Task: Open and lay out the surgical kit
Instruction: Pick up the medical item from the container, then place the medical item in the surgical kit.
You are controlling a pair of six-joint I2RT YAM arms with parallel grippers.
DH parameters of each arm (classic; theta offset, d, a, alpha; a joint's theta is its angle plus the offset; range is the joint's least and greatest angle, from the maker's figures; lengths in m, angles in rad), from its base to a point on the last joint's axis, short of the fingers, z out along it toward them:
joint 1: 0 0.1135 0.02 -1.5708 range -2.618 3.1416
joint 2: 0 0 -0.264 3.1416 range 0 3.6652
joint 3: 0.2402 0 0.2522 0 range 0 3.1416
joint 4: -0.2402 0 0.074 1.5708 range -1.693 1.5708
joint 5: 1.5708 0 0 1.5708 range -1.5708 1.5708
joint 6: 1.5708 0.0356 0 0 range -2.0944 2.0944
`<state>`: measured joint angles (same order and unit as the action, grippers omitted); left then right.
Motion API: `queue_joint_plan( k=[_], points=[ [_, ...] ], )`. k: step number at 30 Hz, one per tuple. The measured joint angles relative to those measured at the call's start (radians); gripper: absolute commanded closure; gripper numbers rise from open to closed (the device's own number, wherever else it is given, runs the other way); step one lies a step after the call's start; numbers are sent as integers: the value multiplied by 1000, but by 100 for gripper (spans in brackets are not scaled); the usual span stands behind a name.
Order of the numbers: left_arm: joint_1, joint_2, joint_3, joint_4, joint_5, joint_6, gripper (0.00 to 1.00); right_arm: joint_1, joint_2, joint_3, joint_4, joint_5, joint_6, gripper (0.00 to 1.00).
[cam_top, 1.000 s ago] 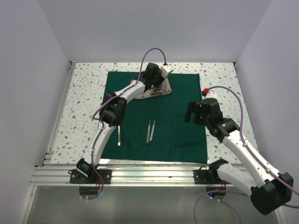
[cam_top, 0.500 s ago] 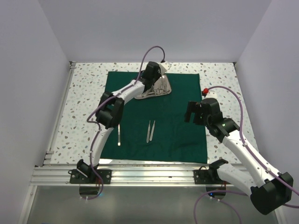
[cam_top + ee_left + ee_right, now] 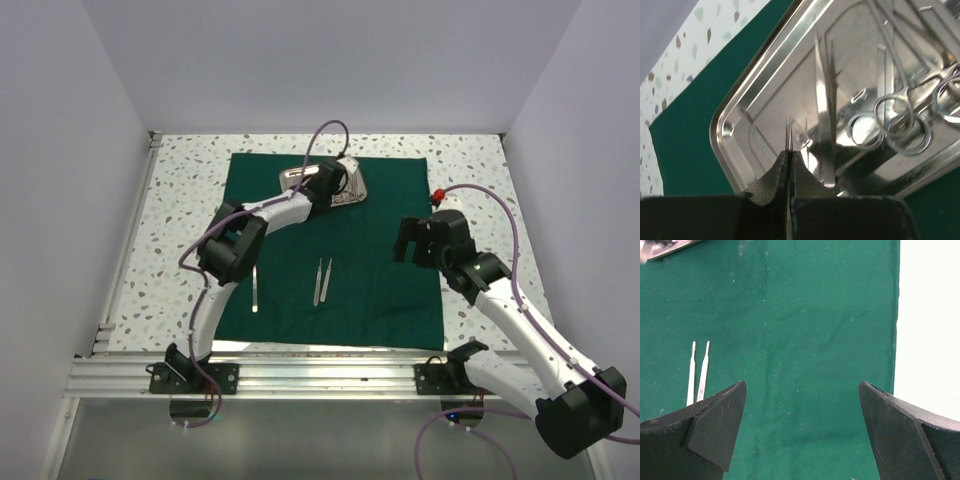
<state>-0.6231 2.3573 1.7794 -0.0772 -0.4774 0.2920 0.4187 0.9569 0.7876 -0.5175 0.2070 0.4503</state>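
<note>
We're mid-layout: left end effector [image 3: 789, 160] pinches a pointed tool [image 3: 788, 134] over the tray [image 3: 755, 75], and right end effector [image 3: 802, 425] hangs wide open above the cloth [image 3: 805, 315]. Next we'd probably set it beside the slim handles.

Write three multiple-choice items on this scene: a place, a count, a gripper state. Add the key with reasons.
1. Where does the steel tray sit?
A) far part of the green cloth
B) bare table left of the cloth
C) by the arm bases

2. How many instruments lie on the cloth outside the tray?
A) none
B) three
C) five

3. The right gripper is:
A) open and empty
B) shut on scissors
C) shut on the cloth

Key:
1 A: top view shows it on the cloth's far half.
2 B: two slim handles and one slim tool.
3 A: fingers wide apart, nothing between.
</note>
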Motion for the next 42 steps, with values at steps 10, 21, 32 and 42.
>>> queue_joint_plan(
  k=[10, 21, 32, 42],
  points=[
    [-10, -504, -413, -5, -85, -388, 100, 0, 5, -10, 18, -53, 0, 2],
    [-13, -818, -888, -23, -68, -705, 100, 0, 3, -39, 31, -121, 1, 2],
    [-50, -1055, -1184, -21, 5, -864, 100, 0, 3, -44, 33, -146, 0, 2],
    [-59, -1096, -1258, -43, -2, -924, 55, 0, 3, -44, 33, -146, 1, 2]
  ],
)
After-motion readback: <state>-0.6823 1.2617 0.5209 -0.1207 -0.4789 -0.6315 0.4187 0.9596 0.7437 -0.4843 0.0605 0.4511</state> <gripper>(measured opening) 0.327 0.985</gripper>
